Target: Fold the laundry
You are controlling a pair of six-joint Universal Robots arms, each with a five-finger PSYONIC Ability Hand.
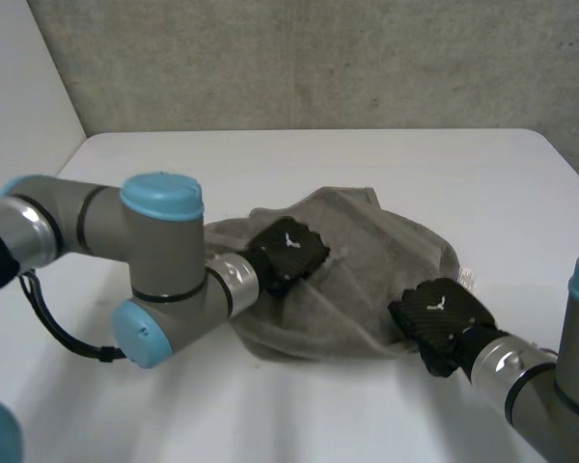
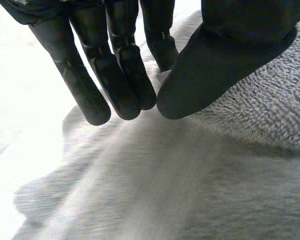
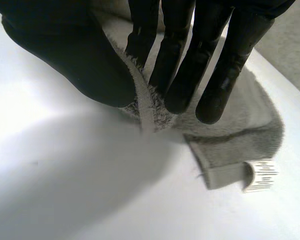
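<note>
A grey towel (image 1: 367, 280) lies crumpled in the middle of the white table (image 1: 444, 174). My left hand (image 1: 288, 253) rests on the towel's left part. In its wrist view the thumb (image 2: 200, 80) and fingers (image 2: 122, 85) are closed tip to tip on a raised ridge of towel (image 2: 155, 165). My right hand (image 1: 442, 318) is at the towel's near right edge. There its thumb (image 3: 75, 60) and fingers (image 3: 190, 60) pinch the hemmed edge of the towel (image 3: 147, 107).
A white striped label (image 3: 262, 175) sticks out at the towel's corner beside my right hand. Bare table (image 1: 270, 415) spreads in front of the towel, and a grey wall (image 1: 318, 58) stands behind the far edge.
</note>
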